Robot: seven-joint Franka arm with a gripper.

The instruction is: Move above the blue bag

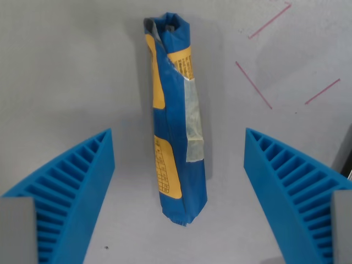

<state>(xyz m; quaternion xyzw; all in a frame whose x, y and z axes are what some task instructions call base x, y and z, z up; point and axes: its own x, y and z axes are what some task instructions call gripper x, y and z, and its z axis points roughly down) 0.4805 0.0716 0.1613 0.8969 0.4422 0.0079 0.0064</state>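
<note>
Lying flat on the grey desk [66, 71]: a blue bag [175, 118], rolled or folded into a long narrow packet. Long axis near to far, almost straight up the wrist view, with the far end leaning slightly to the left. Far end crumpled and folded over, showing a dark opening; near end pinched to a blunt, wrinkled tip pointing toward the camera. Yellow label panels [166, 173] down the left flank, printed with small text too fine to read. A strip of clear tape [193, 124] along the right flank, glossy and partly see-through.

Three thin red lines [253, 84] marked on the desk at far right, well apart from the bag; one stopping just short of the top edge. A dark object cut off at the right edge, too little showing to identify.

End effector [179, 159] spread wide, its two blue ribbed fingers [69, 190] standing either side of the bag's near half with bare desk in the gaps. Nothing gripped, nothing touched. Finger bases cropped by the bottom corners, with grey blocks just visible there.
</note>
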